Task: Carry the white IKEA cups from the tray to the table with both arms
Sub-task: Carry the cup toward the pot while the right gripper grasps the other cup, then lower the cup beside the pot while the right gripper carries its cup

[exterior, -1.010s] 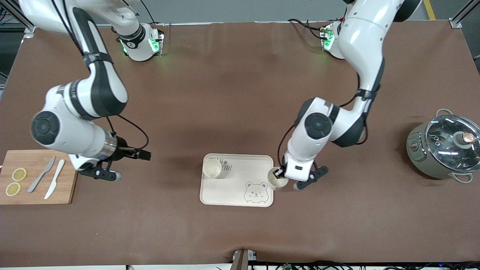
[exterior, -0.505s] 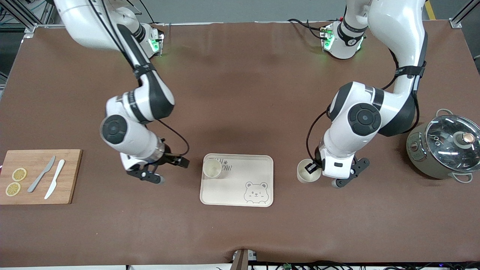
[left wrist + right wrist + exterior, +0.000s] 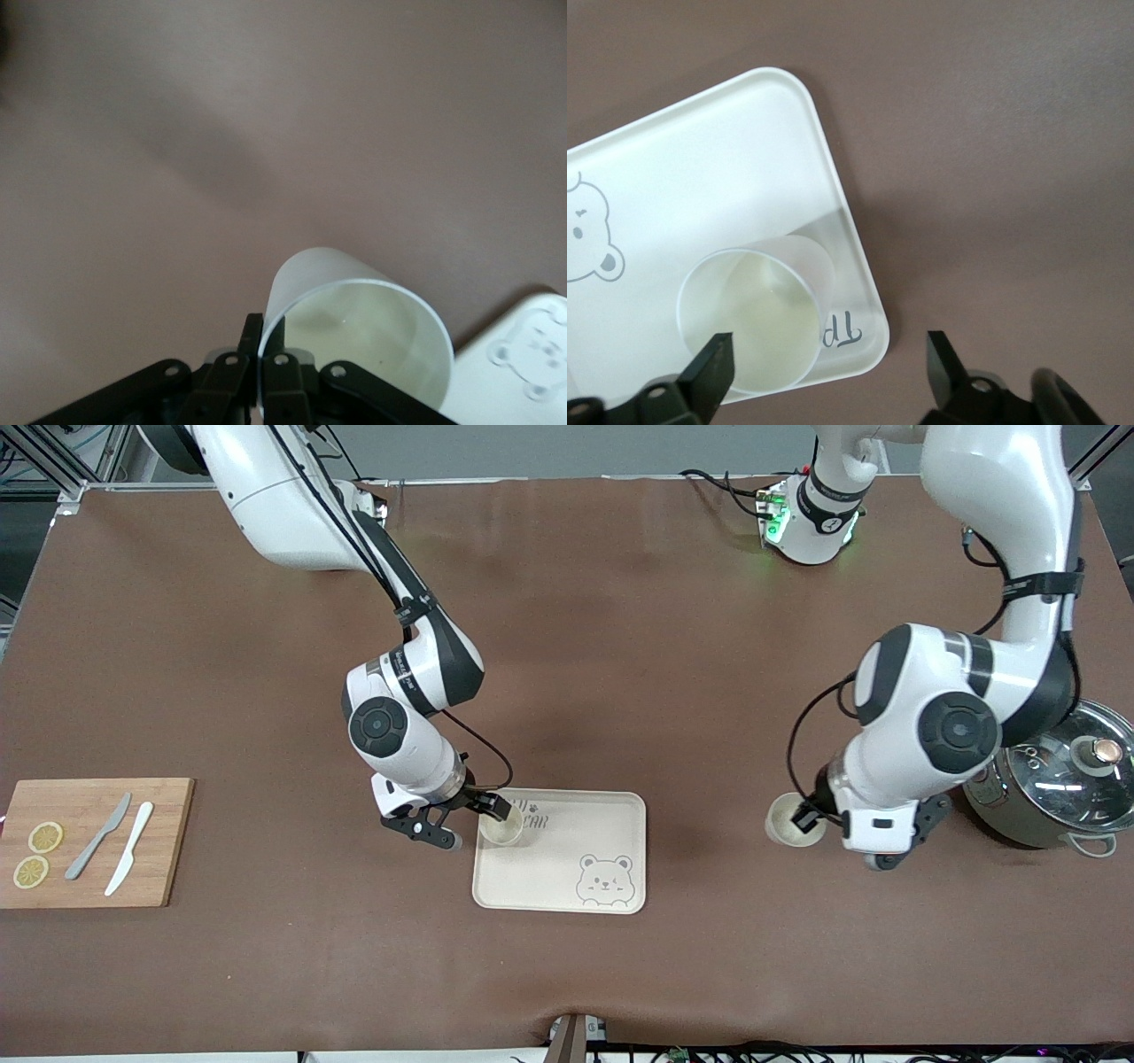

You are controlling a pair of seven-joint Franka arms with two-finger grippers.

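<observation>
One white cup stands on the bear-printed tray, in the corner toward the right arm's end. My right gripper is open over that corner. In the right wrist view one finger is over the mouth of the cup and the other is outside the edge of the tray; the gripper holds nothing. My left gripper is shut on the rim of the second white cup, over bare table between tray and pot. The left wrist view shows the gripper pinching the cup's wall.
A grey-green glass-lidded pot stands at the left arm's end, close beside the left arm's wrist. A wooden board with two knives and lemon slices lies at the right arm's end. A tray corner shows in the left wrist view.
My left gripper has carried its cup from the tray's edge toward the pot. My right arm has swung from the wooden board to the cup on the tray.
</observation>
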